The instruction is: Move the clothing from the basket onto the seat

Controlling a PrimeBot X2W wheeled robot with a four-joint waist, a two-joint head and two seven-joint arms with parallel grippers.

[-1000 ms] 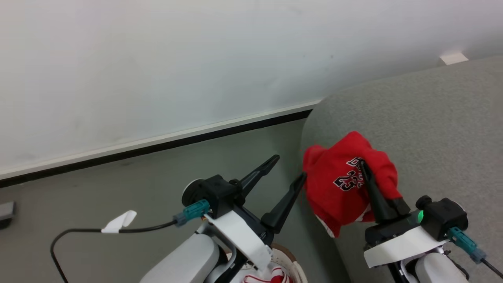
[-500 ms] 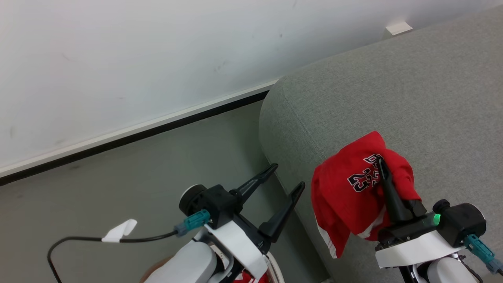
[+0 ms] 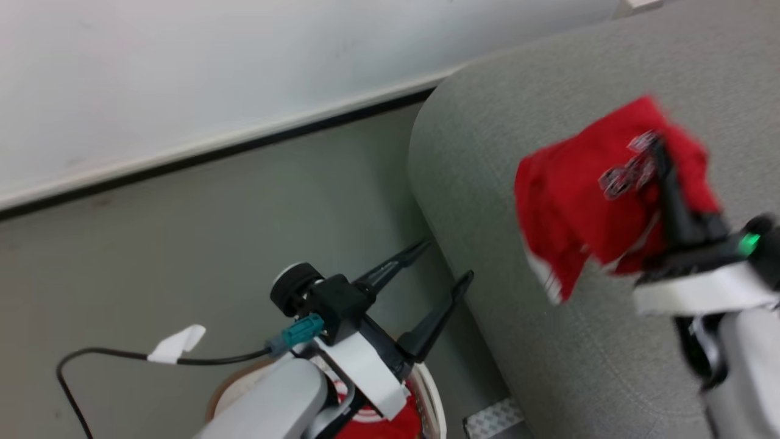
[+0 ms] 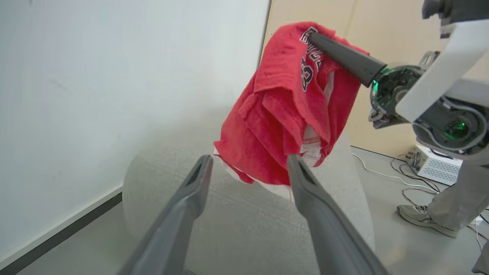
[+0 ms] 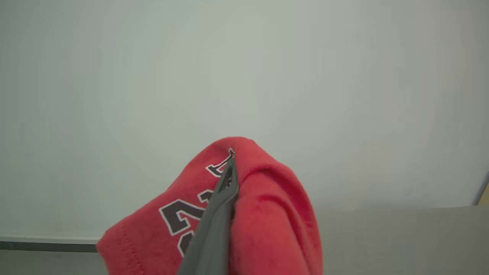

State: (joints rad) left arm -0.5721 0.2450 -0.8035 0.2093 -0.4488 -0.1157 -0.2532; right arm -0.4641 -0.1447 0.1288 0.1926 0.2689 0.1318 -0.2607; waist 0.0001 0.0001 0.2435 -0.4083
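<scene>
My left gripper point(image 3: 448, 261) sits low, its two fingers spread wide and pointing up and to the right. Its pale forearm point(image 3: 277, 399) angles in from the bottom edge of the head view. My right gripper point(image 3: 657, 146) is held higher, fingers pressed together and pinching the jersey point(image 3: 573, 201). A green light point(image 3: 748, 244) glows at its wrist. That arm looks blurred in the head view.

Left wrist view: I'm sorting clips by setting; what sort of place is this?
Likely a lab or test room: white wall, an electronics box with loose cables on the floor, beside the grey seat.
</scene>
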